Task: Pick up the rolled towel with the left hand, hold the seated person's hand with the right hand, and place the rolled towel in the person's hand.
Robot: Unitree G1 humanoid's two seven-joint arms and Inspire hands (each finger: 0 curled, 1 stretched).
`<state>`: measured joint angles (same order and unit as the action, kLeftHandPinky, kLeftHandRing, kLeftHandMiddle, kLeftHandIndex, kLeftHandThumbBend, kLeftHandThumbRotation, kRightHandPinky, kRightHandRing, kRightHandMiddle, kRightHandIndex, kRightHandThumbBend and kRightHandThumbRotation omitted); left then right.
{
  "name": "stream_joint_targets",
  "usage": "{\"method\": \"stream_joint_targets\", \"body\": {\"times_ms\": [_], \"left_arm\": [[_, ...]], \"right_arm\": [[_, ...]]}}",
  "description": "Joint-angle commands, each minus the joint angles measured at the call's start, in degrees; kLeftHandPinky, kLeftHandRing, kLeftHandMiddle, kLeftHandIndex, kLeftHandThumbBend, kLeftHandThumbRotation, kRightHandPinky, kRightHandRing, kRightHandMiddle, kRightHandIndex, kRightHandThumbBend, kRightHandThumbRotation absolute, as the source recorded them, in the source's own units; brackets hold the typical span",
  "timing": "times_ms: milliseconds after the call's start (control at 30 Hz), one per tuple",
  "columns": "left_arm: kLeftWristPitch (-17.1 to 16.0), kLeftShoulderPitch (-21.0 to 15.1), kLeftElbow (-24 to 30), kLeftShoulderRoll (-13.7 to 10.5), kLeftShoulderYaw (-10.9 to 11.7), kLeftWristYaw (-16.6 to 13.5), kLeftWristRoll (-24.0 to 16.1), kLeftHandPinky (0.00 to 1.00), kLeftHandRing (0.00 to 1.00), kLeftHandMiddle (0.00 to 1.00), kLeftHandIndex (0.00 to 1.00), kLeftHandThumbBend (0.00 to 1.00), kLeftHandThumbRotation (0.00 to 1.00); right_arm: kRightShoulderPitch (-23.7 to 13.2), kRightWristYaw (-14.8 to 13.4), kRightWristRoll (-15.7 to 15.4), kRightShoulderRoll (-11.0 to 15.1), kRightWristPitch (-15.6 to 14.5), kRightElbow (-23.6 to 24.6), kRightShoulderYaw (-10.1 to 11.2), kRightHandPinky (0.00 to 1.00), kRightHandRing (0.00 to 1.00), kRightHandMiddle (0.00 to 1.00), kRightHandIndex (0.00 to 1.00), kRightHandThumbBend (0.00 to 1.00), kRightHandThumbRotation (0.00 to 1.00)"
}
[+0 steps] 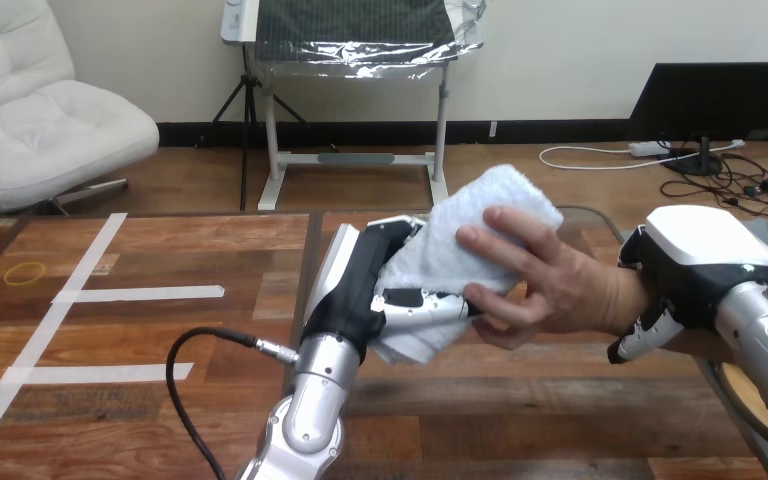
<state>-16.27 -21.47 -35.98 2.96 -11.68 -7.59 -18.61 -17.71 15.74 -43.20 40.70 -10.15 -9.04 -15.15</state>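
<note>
**Towel gripped by the left hand, with the person's hand laid on it**

The towel (460, 235), white and rolled, is held up off the table (160, 420) by the left hand (365, 285). It is clasped by the curled fingers (422, 303) of that hand: the lower end of the roll is wrapped by them from beneath, while the greater part of the roll stands out above and beyond them, tilted up and away towards the right. A little of the cloth is seen hanging below the fingers.

The person's hand (545, 285) is brought in from the right and is laid against the towel on the side away from the left palm. Its fingers are spread over the face of the roll, just above the left hand's fingers, and its thumb is seen just below them, close to their tips. Thus the towel is touched by both hands at once.

The wrist (628, 295) of the person is grasped by the right hand (695, 265). The white back of that hand is set over the wrist, and its fingers (648, 338) are curled round beneath it, so that the wrist is enclosed between them.

On the table, well apart from the left hand's fingers and to their left, strips of white tape (145, 293) are laid, and a thin yellow band (26, 272) is seen further left, beyond the tape.
</note>
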Motion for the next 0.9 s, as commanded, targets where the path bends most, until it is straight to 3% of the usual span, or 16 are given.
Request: {"method": "stream_joint_targets", "body": {"times_ms": [0,867], "left_arm": [[-2.72,-4.47,-1.43,2.50,-3.58,0.64,-1.59,0.35,0.38,0.42,0.46,0.59,0.00],[-3.54,-3.60,-1.70,2.78,-5.00,0.85,-1.85,0.30,0.35,0.39,0.44,0.59,0.02]], "right_arm": [[-1.33,0.44,1.37,0.38,-0.63,2.20,2.61,0.12,0.20,0.29,0.36,0.72,0.00],[-0.33,0.10,1.75,0.17,0.01,1.93,3.20,0.13,0.20,0.29,0.34,0.73,0.00]]}}
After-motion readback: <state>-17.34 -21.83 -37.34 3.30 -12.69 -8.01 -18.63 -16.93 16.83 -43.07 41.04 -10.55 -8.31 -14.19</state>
